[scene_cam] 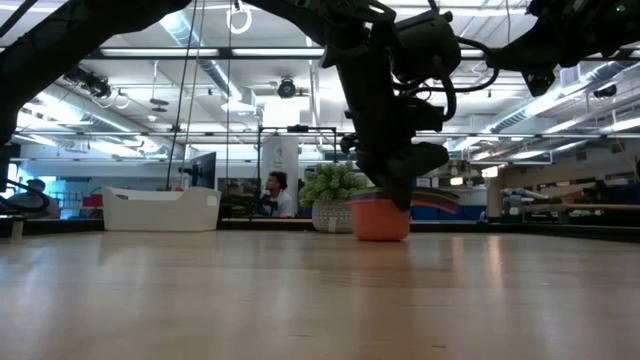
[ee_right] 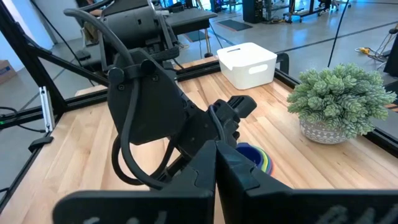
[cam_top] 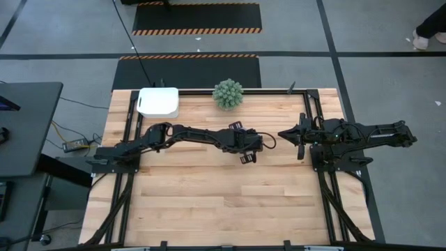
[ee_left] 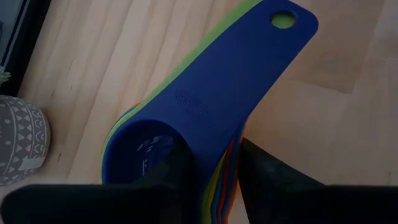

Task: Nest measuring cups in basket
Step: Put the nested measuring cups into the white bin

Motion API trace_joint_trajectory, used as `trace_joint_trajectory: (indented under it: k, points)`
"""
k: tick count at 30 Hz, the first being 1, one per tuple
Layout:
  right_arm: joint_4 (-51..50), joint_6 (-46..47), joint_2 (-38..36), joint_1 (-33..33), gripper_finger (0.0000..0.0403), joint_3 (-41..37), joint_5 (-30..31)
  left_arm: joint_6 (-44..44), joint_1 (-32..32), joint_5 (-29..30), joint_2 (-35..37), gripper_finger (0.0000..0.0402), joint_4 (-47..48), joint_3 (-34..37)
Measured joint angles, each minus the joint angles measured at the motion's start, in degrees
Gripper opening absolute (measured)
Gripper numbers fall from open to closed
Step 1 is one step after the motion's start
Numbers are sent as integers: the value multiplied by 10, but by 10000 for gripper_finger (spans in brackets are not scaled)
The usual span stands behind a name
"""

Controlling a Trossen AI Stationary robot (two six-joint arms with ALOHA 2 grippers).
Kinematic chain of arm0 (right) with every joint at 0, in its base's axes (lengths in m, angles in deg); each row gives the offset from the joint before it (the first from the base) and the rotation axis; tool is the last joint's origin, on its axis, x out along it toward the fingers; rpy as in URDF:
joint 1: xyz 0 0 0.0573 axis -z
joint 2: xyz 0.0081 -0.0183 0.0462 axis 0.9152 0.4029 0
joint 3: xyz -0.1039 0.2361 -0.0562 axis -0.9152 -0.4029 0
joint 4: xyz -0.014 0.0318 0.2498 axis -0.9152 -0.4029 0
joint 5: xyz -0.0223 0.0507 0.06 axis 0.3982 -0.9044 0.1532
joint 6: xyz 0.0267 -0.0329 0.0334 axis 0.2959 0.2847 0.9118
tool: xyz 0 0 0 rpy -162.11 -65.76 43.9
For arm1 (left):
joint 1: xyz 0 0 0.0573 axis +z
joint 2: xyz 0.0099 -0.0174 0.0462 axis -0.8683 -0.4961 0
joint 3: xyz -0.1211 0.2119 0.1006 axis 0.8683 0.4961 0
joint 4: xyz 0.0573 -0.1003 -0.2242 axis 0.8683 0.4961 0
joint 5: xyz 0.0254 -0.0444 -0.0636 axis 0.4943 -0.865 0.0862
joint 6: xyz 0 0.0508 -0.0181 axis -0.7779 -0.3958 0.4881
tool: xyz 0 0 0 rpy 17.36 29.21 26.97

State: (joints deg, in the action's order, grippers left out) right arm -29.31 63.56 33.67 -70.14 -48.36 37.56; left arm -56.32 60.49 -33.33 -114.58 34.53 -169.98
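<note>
Left gripper (cam_top: 259, 145) on nested stack, mid-table.
Fingers closed onto the measuring cups (ee_left: 205, 118), blue on top, resting on the wood near the plant (cam_top: 228, 93). Basket (cam_top: 158, 102) well apart, far-left corner. Lift level, keep stack together. Right gripper (cam_top: 294, 134) waits nearby, fingers together, empty.

Two matte black jointed arms; left arm (cam_top: 198, 134) bulky at wrist, looped black cables along housing; right arm (cam_top: 362, 134) similar, angular brackets; dark wedge-shaped fingers (ee_left: 273, 180).

Measuring cups (ee_left: 205, 106) partly behind left hand (ee_left: 214, 180), bowls cut off
</note>
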Motion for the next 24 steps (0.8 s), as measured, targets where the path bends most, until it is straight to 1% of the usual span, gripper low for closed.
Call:
trace_joint_trajectory:
  k: [9, 24]
  points:
    - [0, 0, 0, 0, 14, 0, 0, -9, 0, -10, 14, 101, 43, 1]
    - [5, 0, 0, 0, 14, 0, 0, -8, 0, -4, 38, 101, 59, 0]
